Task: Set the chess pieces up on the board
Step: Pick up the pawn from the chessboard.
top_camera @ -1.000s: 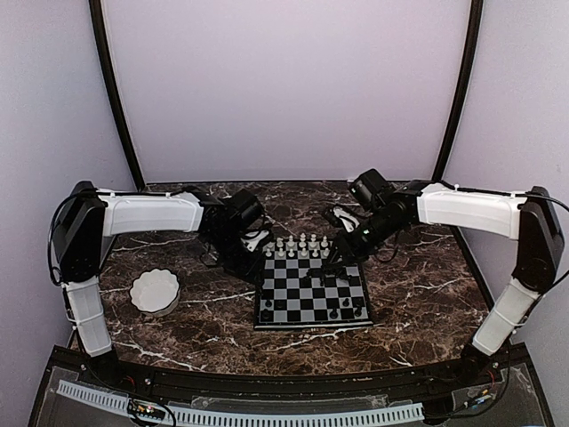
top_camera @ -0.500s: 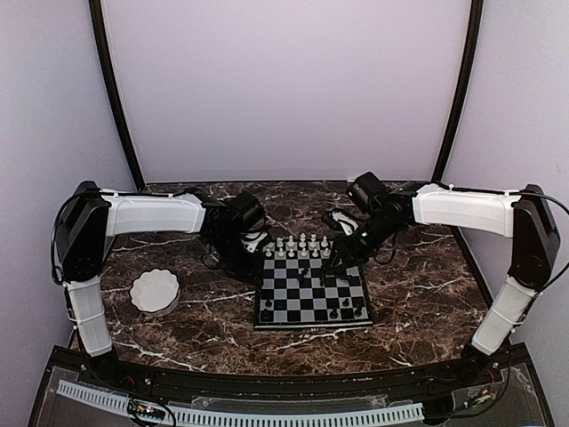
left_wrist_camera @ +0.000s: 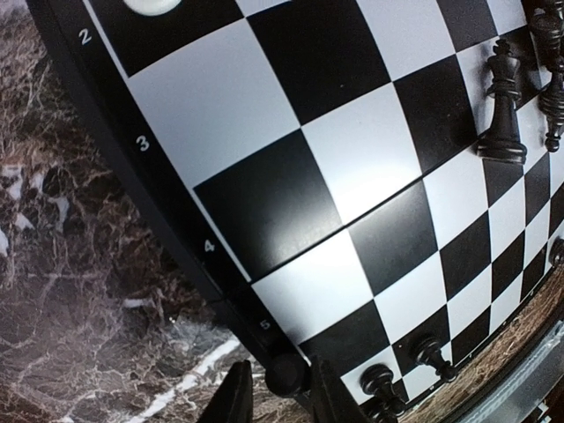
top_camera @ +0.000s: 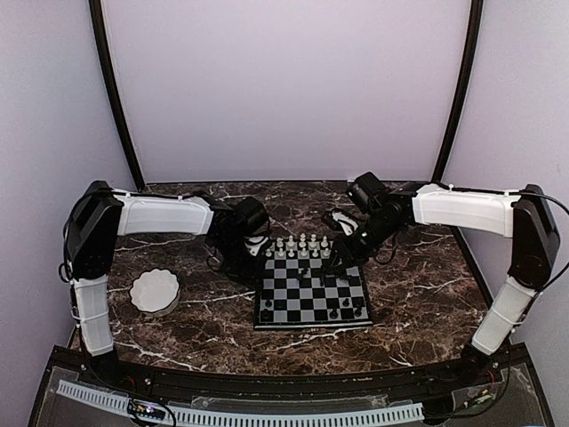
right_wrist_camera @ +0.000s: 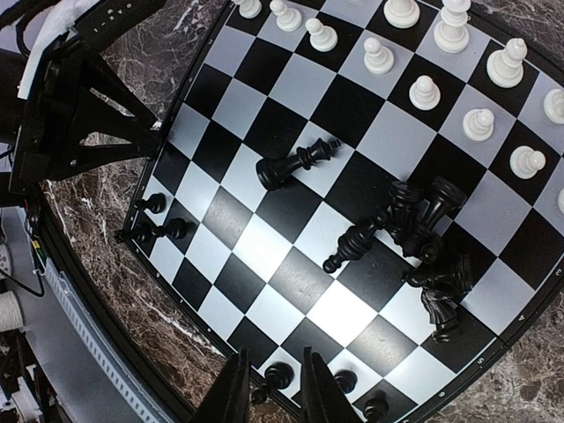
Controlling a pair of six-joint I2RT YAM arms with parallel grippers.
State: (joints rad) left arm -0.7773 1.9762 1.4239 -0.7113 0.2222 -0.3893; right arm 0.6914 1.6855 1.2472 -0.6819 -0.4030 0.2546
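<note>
The board (top_camera: pixel 293 295) lies mid-table. White chess pieces (top_camera: pixel 298 244) stand along its far rows, and a few black pawns (top_camera: pixel 345 310) stand on the near rows. My left gripper (top_camera: pixel 255 255) is at the board's far left corner. In the left wrist view its fingers (left_wrist_camera: pixel 330 401) flank a small black pawn (left_wrist_camera: pixel 286 375) at the board's edge (left_wrist_camera: pixel 220 264), apparently held. My right gripper (top_camera: pixel 343 254) hovers over the far right squares, narrowly open and empty. In the right wrist view, a heap of black pieces (right_wrist_camera: pixel 427 251) and a toppled black piece (right_wrist_camera: pixel 295 163) lie on the board (right_wrist_camera: pixel 264 242).
A white scalloped bowl (top_camera: pixel 155 291) sits on the marble tabletop (top_camera: pixel 418 302) to the left of the board. A tall black piece (left_wrist_camera: pixel 502 115) shows mid-board in the left wrist view. The enclosure walls stand close behind and at both sides.
My left arm has shifted right, nearer the board's far left corner. My right gripper moved slightly in over the board a second ago, then held still.
</note>
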